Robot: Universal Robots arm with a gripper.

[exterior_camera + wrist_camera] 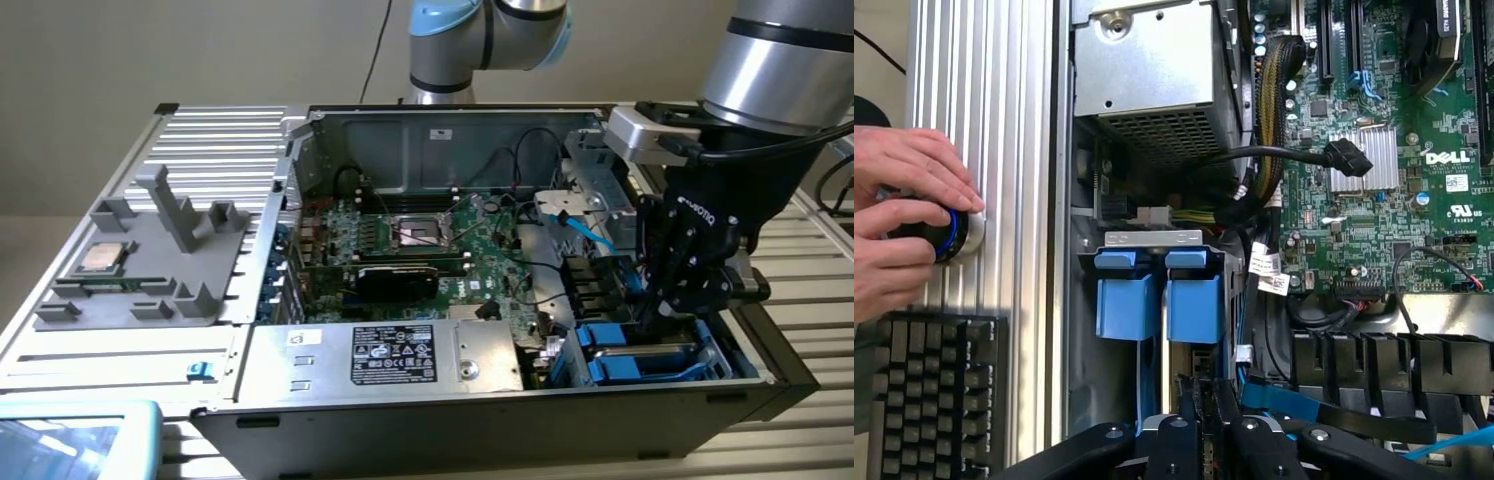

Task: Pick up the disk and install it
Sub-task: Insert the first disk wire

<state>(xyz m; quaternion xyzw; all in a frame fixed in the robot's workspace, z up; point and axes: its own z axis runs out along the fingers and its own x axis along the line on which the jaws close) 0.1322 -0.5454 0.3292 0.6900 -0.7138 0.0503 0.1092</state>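
Observation:
Two blue plastic disk frames (1126,300) (1194,298) stand side by side in the drive bay at the corner of the open computer case (400,130). In the exterior view they show as blue carriers (643,362) at the case's front right. I cannot tell which one is the task's disk; the silver faces are hidden. My gripper (657,318) hangs just above the bay, its black fingers (1189,405) close together with nothing visible between them. Its tips (1204,395) sit just off the carriers' ends.
A grey fixture (147,270) with a small silver CPU chip (104,258) stands on the exterior view's left. A silver box with a black label (400,355) fills the case's front. A person's hands (909,200) rest on a black knob (952,235) beside a keyboard (934,390). Loose cables (1284,155) cross the motherboard.

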